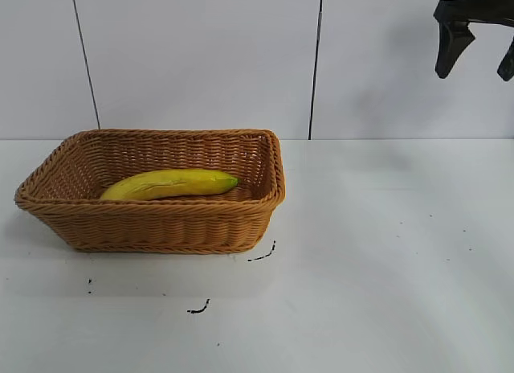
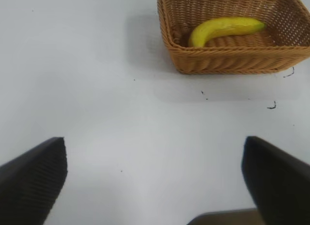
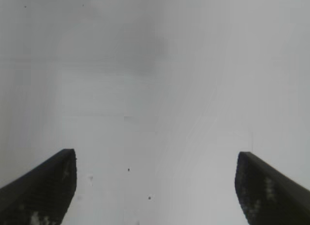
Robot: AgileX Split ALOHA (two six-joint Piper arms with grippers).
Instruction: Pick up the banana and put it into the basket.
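Observation:
The yellow banana (image 1: 170, 183) lies lengthwise inside the tan wicker basket (image 1: 152, 227) at the left of the white table; the left wrist view shows the banana (image 2: 224, 29) in the basket (image 2: 232, 60) too, far from that arm. My right gripper (image 1: 475, 70) hangs high at the upper right, well away from the basket, open and empty. In its own view the right gripper (image 3: 156, 157) has only bare table between its fingers (image 3: 48, 186). My left gripper (image 2: 154, 146) is open over bare table, its fingers (image 2: 34, 179) wide apart, holding nothing.
Small black marks (image 1: 263, 255) dot the table in front of the basket. Behind the table stands a white panelled wall (image 1: 201, 59) with dark seams. The table's right half is bare white surface (image 1: 401, 252).

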